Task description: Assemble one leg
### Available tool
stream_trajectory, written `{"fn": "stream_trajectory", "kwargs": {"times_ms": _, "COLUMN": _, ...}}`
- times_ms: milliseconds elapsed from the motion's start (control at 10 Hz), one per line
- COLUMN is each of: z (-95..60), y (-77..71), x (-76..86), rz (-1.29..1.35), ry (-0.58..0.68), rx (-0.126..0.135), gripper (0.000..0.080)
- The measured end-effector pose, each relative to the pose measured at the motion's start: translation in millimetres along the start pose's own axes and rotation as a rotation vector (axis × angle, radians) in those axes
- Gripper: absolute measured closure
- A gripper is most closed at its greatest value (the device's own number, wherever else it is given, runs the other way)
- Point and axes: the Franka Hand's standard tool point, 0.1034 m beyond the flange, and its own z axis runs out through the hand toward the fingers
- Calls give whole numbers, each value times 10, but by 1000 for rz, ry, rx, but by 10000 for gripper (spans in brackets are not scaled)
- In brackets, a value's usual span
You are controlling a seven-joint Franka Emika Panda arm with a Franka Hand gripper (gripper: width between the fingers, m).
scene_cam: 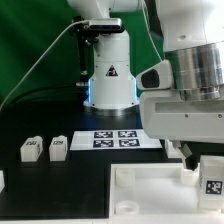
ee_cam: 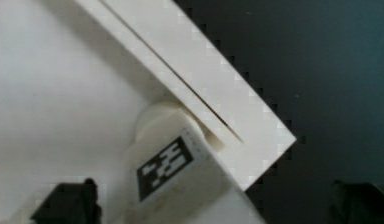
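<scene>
A small white leg with a black-and-white tag stands at the corner of the large white tabletop on the exterior view's right. My gripper hangs right over it. In the wrist view the leg lies against the tabletop's edge, between my two dark fingertips. There is a gap on each side of the leg, so the gripper is open around it. Two more legs lie on the black table at the exterior view's left.
The marker board lies behind the tabletop, in front of the robot's base. Another white part shows at the exterior view's left edge. The bulky arm fills the right side.
</scene>
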Motion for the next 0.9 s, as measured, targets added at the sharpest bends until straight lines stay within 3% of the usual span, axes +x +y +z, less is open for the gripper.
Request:
{"fn": "stream_trajectory", "kwargs": {"times_ms": 100, "z": -24, "y": -29, "x": 46, "rz": -205, "ry": -14, "rx": -47, "gripper": 150}}
{"fn": "stream_trajectory", "kwargs": {"times_ms": 200, "z": -21, "y": -35, "x": 136, "rz": -410, "ry": -8, "rx": -57, "gripper": 150}}
{"fn": "stream_trajectory", "kwargs": {"times_ms": 400, "z": 6, "y": -12, "x": 138, "rz": -401, "ry": -13, "rx": -55, "gripper": 150}}
{"fn": "stream_trajectory", "kwargs": {"times_ms": 500, "z": 7, "y": -8, "x": 141, "rz": -408, "ry": -14, "rx": -55, "gripper": 239}}
{"fn": "stream_trajectory", "kwargs": {"times_ms": 600, "z": 10, "y": -12, "x": 137, "rz": -359, "ry": -14, "rx": -52, "gripper": 239}}
{"fn": "stream_trajectory", "kwargs": {"times_ms": 700, "z": 11, "y": -17, "x": 132, "rz": -250, "ry": -12, "rx": -52, "gripper": 459}}
{"fn": "stream_trajectory", "kwargs": {"times_ms": 900, "z": 10, "y": 9, "x": 150, "rz": -97, "ry": -6, "rx": -55, "gripper": 494}}
